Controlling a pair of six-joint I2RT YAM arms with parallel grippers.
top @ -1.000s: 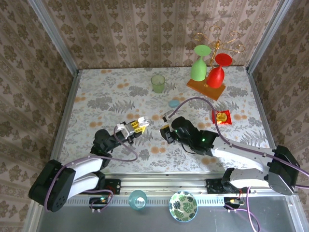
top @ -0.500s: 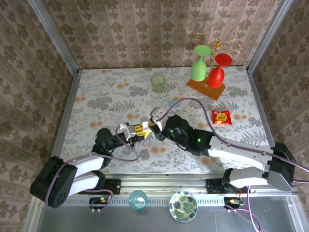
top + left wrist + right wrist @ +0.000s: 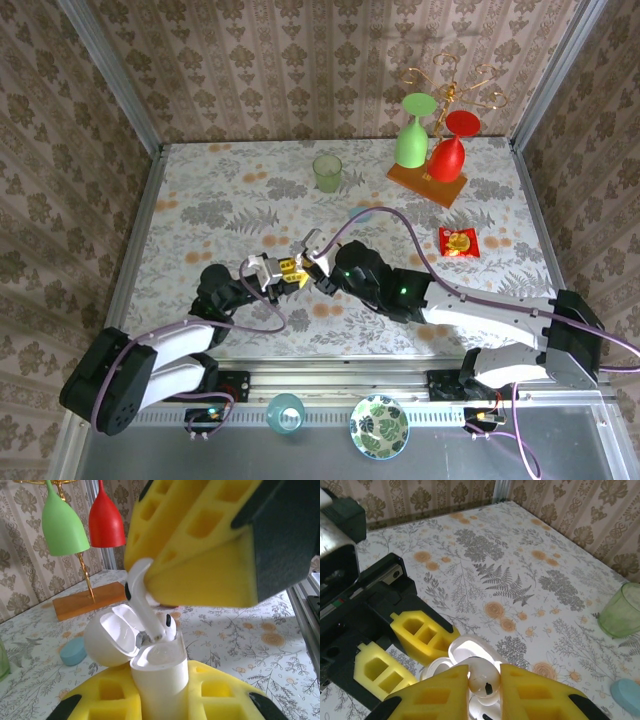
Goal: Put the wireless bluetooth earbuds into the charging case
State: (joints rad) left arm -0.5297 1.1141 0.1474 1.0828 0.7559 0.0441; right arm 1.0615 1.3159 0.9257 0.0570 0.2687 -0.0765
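Note:
The white charging case (image 3: 160, 680) stands upright with its lid (image 3: 107, 635) swung open, and my left gripper (image 3: 160, 695) is shut on its body. My right gripper (image 3: 484, 690) is shut on a white earbud (image 3: 482, 677), pinched by its head between the yellow pads (image 3: 200, 555). The earbud's stem (image 3: 145, 605) slants down into the case's mouth. A second white earbud (image 3: 168, 624) sits in the case beside it. In the top view both grippers, left (image 3: 283, 270) and right (image 3: 315, 262), meet at the table's middle front.
A green cup (image 3: 327, 172) stands at the back centre. A wooden rack with a green and a red wine glass (image 3: 430, 150) is at the back right, a red packet (image 3: 460, 242) in front of it. A pale blue disc (image 3: 75, 651) lies behind the case.
My right gripper has travelled left with the earbud until it reached the left gripper, and now holds it over the open case. The left gripper has shifted slightly.

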